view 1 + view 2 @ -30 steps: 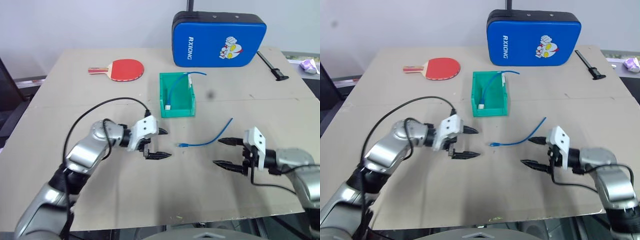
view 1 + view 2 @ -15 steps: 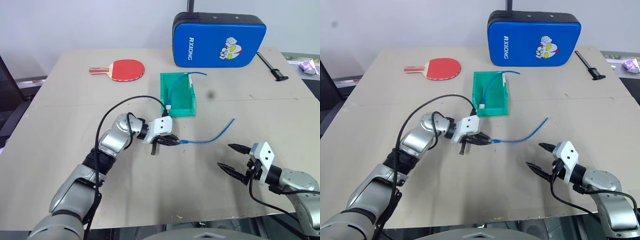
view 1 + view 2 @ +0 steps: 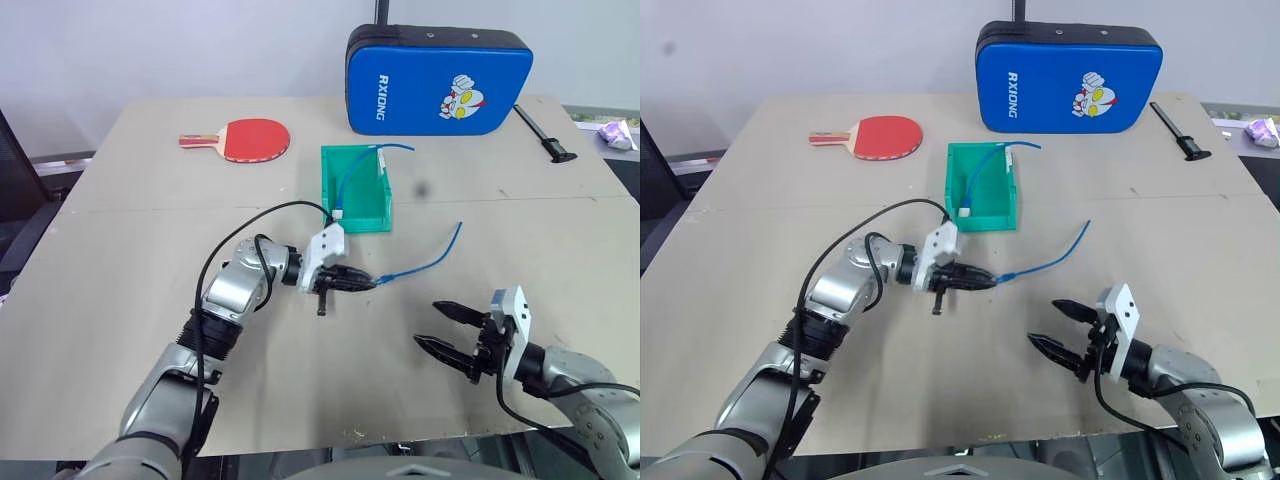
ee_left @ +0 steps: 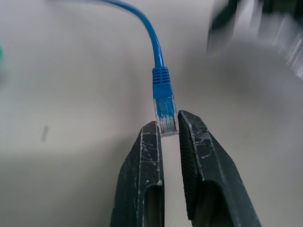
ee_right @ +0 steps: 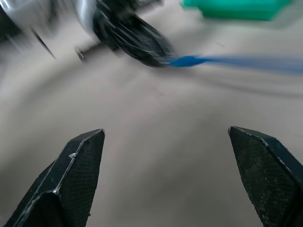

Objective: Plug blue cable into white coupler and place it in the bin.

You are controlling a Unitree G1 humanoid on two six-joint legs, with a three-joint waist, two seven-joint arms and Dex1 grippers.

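Observation:
My left gripper (image 3: 366, 282) is shut on the clear plug of the blue cable (image 3: 432, 263) and holds that end just above the table's middle. In the left wrist view the plug (image 4: 165, 113) sits pinched between the two black fingertips. The cable's free end curves off to the right. My right gripper (image 3: 427, 322) stands open near the table's front right, apart from the cable. The green bin (image 3: 355, 222) stands behind the left gripper. Inside it lies a second blue cable ending in what looks like a white coupler (image 3: 338, 212).
A red paddle (image 3: 255, 138) lies at the back left and a blue padded case (image 3: 438, 78) stands at the back. A black tool (image 3: 545, 132) lies at the far right. Bare tabletop spreads between the two grippers and along the front edge.
The left gripper moved right to the cable's plug, shut on it and carried it a little further right. The right gripper drew back toward the front edge, staying open.

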